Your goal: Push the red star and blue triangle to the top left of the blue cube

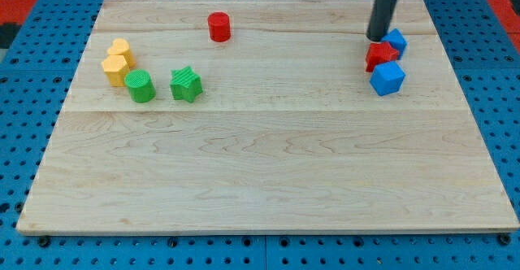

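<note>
The red star [381,55] lies near the view's upper right, touching the blue cube [388,78] just below and right of it. The blue triangle [396,41] sits just above and right of the red star, touching it. My tip [376,37] stands at the upper left of the red star and just left of the blue triangle, close to both.
A red cylinder [218,27] is at the top middle. On the left are a green star [186,84], a green cylinder [140,86] and two yellow blocks [118,63]. The wooden board [260,172] ends close to the right of the blue blocks.
</note>
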Motion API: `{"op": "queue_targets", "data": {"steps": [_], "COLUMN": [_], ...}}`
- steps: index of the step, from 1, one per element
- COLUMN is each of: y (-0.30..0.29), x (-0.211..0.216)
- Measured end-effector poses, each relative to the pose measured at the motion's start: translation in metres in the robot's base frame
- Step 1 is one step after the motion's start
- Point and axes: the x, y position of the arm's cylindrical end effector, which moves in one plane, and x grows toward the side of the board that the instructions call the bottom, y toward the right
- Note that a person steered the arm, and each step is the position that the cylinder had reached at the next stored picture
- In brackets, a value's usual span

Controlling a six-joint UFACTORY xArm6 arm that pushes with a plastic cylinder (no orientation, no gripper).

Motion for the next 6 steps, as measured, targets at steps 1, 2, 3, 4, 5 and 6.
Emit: {"op": "queue_targets", "data": {"steps": [1, 2, 3, 4, 5, 6], "y": [-0.002, 0.047, 0.068, 0.028, -0.016, 0.005], "x": [-0.034, -0.039, -0.002, 0.028, 0.039, 0.038]}}
